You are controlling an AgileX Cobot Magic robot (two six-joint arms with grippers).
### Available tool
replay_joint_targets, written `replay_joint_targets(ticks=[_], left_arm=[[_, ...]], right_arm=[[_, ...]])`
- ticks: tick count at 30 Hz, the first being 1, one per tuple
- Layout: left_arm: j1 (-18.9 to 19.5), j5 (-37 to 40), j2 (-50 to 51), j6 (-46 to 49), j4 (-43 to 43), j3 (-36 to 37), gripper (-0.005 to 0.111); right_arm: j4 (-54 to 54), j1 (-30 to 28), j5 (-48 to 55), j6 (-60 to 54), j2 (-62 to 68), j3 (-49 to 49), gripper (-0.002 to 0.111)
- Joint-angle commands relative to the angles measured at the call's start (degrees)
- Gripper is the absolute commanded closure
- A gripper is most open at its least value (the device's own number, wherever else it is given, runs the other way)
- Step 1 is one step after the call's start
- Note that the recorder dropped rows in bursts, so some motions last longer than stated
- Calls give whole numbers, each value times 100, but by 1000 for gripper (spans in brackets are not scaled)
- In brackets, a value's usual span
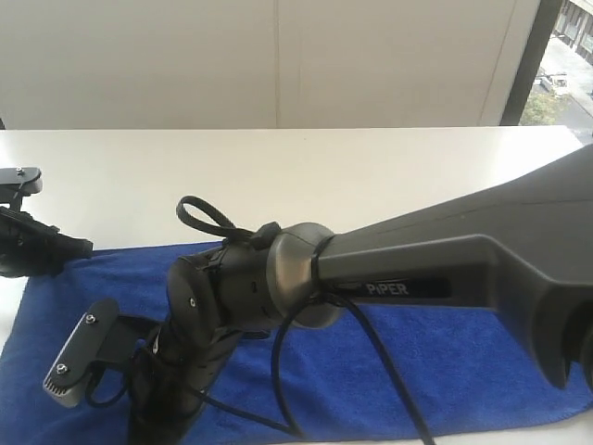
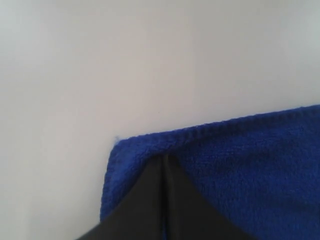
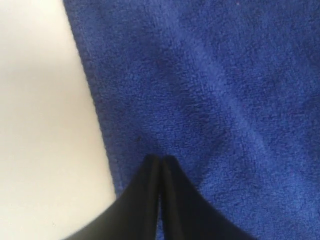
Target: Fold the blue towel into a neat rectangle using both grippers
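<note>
The blue towel (image 1: 463, 362) lies spread flat on the white table (image 1: 278, 176), along its near side. My left gripper (image 1: 83, 247) is at the towel's far left corner. In the left wrist view the left gripper (image 2: 165, 157) is shut, pinching the towel (image 2: 250, 165) just inside that corner. My right arm (image 1: 445, 269) reaches across the towel to its near left part. The right gripper (image 3: 161, 159) is shut on the towel (image 3: 225, 90) close to its near edge. In the exterior view the arm's wrist hides the right fingertips.
Bare white table (image 3: 40, 125) lies beyond the towel's left edge and behind it. A pale wall (image 1: 278, 56) rises at the table's far edge, with a window strip (image 1: 565, 56) at the top right. The right arm's cables (image 1: 371, 371) hang over the towel.
</note>
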Motion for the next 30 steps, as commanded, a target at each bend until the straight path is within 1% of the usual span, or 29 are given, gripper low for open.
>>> replay_joint_targets(ticks=[1, 11, 15, 21, 23, 24, 25, 26, 27, 28, 29, 30], left_arm=[[7, 127, 135, 14, 90, 78, 107], [7, 92, -1, 14, 90, 78, 107], [7, 148, -316, 14, 90, 78, 107], [7, 440, -1026, 14, 90, 78, 107], [7, 750, -1486, 14, 90, 78, 107], [7, 1087, -1875, 14, 162, 78, 107], [7, 1336, -2043, 14, 209, 78, 107], [7, 1909, -2456, 14, 394, 78, 107], [7, 2182, -2642, 14, 496, 78, 107], [7, 2910, -2972, -44, 762, 78, 107], [7, 3242, -3076, -80, 872, 78, 107], [7, 3927, -3263, -233, 977, 135, 107]], right_arm=[[1, 15, 371, -68, 52, 23, 106], [1, 15, 225, -166, -167, 13, 106], [-43, 15, 53, -166, -353, 13, 106], [-114, 3, -183, -166, -664, 13, 106], [-240, -119, -148, -166, -863, -62, 108], [-306, -312, 75, -166, -997, -196, 108], [-306, -423, 170, -166, -1046, -253, 108], [-306, -756, 405, -166, -1138, -389, 108], [-306, -943, 508, -166, -1161, -458, 108], [-316, -1316, 943, -176, -1165, -689, 108], [-330, -1465, 1089, -191, -1165, -757, 108], [-343, -1799, 1224, -191, -1165, -813, 108]])
